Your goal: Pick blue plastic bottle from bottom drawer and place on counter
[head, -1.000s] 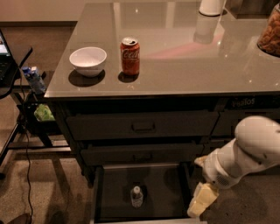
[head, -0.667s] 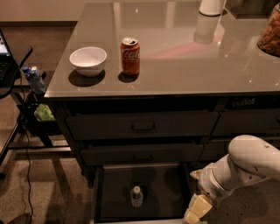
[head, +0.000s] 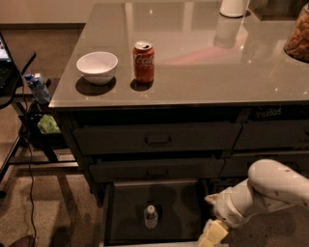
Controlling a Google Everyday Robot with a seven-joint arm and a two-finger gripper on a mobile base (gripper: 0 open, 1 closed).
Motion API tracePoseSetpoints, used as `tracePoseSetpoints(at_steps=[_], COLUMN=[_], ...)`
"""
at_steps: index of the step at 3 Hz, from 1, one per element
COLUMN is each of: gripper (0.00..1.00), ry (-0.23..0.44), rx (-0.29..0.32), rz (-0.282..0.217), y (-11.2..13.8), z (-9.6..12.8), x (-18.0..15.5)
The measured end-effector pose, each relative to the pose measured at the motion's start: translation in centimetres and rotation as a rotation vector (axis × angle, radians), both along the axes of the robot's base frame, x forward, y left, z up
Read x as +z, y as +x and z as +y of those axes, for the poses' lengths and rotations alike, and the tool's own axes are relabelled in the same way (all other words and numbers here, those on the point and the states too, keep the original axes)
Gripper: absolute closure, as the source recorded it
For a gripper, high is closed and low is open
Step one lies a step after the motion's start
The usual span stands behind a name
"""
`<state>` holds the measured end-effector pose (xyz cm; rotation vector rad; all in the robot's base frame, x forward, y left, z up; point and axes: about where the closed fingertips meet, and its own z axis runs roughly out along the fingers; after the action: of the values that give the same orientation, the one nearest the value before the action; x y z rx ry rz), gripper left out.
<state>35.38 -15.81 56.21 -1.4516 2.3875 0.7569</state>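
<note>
The blue plastic bottle [head: 151, 216], small and clear with a white cap, stands upright on the dark floor of the open bottom drawer [head: 181, 207]. My gripper [head: 211, 236] hangs at the drawer's right front corner, to the right of the bottle and apart from it, on the white arm [head: 270, 190] coming in from the right. The glossy grey-beige counter [head: 203, 67] spans the top of the cabinet.
A red Coca-Cola can [head: 144, 61] and a white bowl [head: 97, 67] stand on the counter's front left. A white cup [head: 233, 7] and a jar [head: 298, 36] sit at the back right. A black side table [head: 14, 82] with a small plastic bottle [head: 37, 87] stands to the left.
My arm and gripper have moved lower and to the left, towards the open bottom drawer's right front corner. The bottle has not moved.
</note>
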Motion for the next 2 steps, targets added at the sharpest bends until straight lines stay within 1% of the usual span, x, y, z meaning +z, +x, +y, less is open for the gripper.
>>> tracePoseSetpoints(at_steps=[1, 2], gripper=[0.00, 0.00], ry=[0.110, 0.153], rx=[-0.029, -0.047], rz=[0.002, 0.031], y=[1.1, 2.4], z=[2.3, 4.1], x=[-5.5, -9.5])
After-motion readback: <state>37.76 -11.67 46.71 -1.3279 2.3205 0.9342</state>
